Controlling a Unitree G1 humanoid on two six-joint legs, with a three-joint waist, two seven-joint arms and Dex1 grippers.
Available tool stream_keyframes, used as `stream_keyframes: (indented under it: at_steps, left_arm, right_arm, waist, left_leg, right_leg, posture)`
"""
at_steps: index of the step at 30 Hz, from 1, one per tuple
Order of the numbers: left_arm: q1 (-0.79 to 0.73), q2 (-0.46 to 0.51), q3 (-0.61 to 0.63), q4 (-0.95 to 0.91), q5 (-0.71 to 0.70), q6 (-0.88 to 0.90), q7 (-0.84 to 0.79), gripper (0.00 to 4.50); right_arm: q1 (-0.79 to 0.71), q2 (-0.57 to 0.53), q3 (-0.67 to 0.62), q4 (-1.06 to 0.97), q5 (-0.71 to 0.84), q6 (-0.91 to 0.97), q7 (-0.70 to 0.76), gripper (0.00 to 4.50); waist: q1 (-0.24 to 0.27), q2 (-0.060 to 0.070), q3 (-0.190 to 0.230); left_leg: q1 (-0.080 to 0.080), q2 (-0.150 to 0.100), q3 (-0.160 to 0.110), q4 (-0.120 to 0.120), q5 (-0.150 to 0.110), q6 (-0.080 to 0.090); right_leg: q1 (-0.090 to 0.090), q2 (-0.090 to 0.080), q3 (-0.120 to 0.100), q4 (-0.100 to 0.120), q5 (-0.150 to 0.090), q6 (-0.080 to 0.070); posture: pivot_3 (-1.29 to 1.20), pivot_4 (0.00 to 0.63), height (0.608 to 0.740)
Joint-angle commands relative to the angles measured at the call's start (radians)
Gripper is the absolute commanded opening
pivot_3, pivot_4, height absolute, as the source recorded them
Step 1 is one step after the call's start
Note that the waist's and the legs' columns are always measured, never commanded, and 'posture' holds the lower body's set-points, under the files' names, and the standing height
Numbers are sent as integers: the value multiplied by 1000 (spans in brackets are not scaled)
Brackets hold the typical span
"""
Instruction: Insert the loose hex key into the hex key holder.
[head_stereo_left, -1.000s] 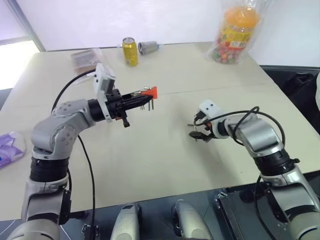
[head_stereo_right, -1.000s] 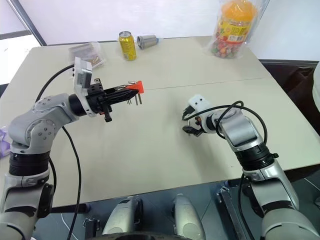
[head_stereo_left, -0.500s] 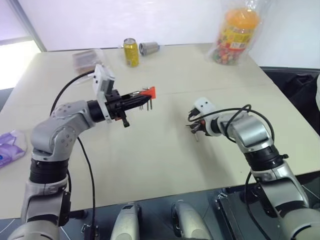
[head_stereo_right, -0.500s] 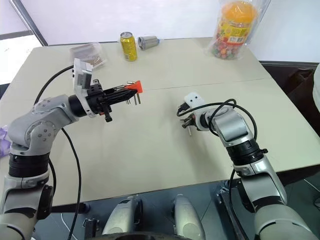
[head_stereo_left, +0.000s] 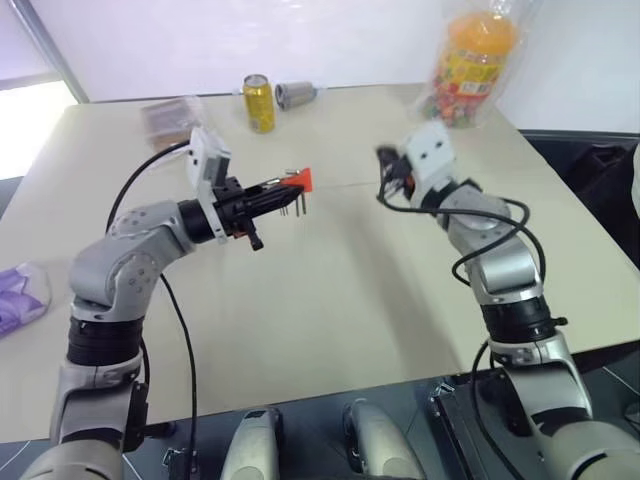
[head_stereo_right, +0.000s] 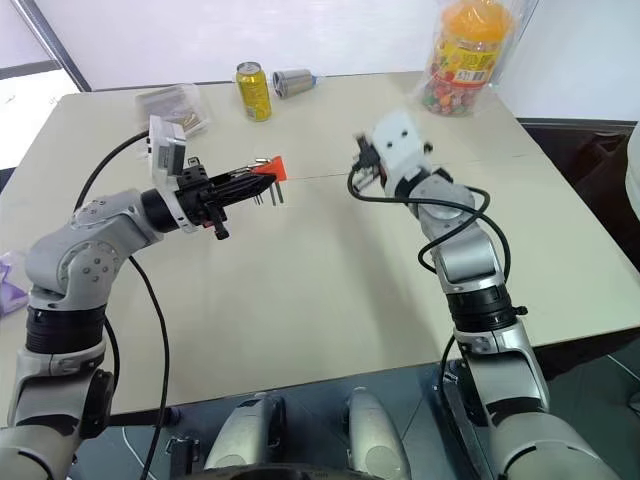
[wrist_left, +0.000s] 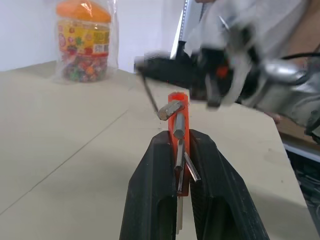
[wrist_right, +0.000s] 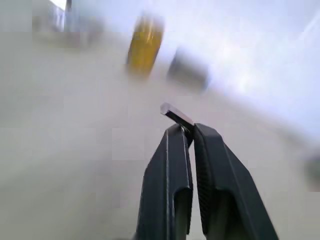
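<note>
My left gripper is held above the table, shut on the orange-red hex key holder, whose thin grey keys stick out downward. In the left wrist view the holder stands upright between the black fingers. My right gripper is raised to about the same height, a short way right of the holder and pointing toward it. It is shut on the loose hex key, whose bent end pokes out past the fingertips. The key is still well clear of the holder.
A yellow can and a silver can on its side are at the table's far edge. A clear packet lies at the back left, a bagged orange-lidded sweets jar at the back right. A purple and white packet lies near the left edge.
My right gripper shut on the loose hex key down at the table, then rose and moved forward, tipping from downward to nearly level. The left gripper stayed in place with the holder.
</note>
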Motion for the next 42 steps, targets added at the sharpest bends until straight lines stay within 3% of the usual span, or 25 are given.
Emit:
stream_keyframes:
  at_steps: [1, 17, 42]
  left_arm:
    - [-32, -6, 7, -11, 3, -26, 0, 0]
    - [-66, -18, -8, 19, 39, -53, -31, 0]
    - [-76, -32, -4, 30, 50, -54, -40, 0]
  right_arm:
    - [-23, 38, -17, -67, 4, -150, -17, 32]
    - [-65, 147, 60, -124, 47, -204, 79, 32]
    - [-29, 144, 80, -183, 61, -127, 148, 32]
  waist:
    - [1, 0, 0]
    - [1, 0, 0]
    - [1, 0, 0]
  left_leg:
    - [0, 0, 0, 0, 0, 0]
    - [0, 0, 0, 0, 0, 0]
    - [0, 0, 0, 1, 0, 0]
  right_leg:
    - [0, 0, 0, 0, 0, 0]
    - [0, -1, 0, 1, 0, 0]
    - [0, -1, -1, 1, 0, 0]
  posture:
    - [0, 150, 740]
    - [0, 150, 740]
    - [0, 150, 740]
